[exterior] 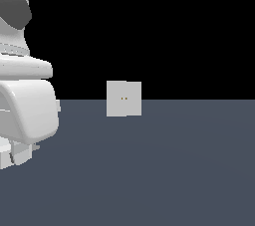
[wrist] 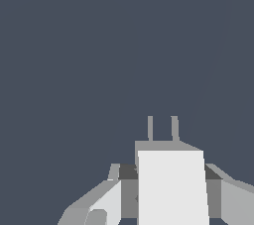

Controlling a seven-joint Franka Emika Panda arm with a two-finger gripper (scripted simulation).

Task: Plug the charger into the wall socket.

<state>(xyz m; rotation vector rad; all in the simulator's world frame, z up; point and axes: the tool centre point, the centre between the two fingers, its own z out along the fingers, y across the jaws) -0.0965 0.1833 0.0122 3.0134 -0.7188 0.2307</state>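
The wall socket (exterior: 124, 98) is a light grey-white square plate standing upright on the grey floor, with two tiny orange-brown holes at its centre. In the wrist view the charger (wrist: 171, 184), a white block with two short grey prongs (wrist: 162, 128) on its far end, sits between my gripper (wrist: 166, 189) fingers. The fingers (wrist: 106, 196) press on both of its sides, so the gripper is shut on it. The socket does not show in the wrist view. In the exterior view the gripper and charger are mostly out of frame at the left edge, below the arm's white body (exterior: 25, 105).
The arm's bulky white links fill the exterior view's left edge. The grey floor (exterior: 164, 170) spreads around the socket, with black background behind it.
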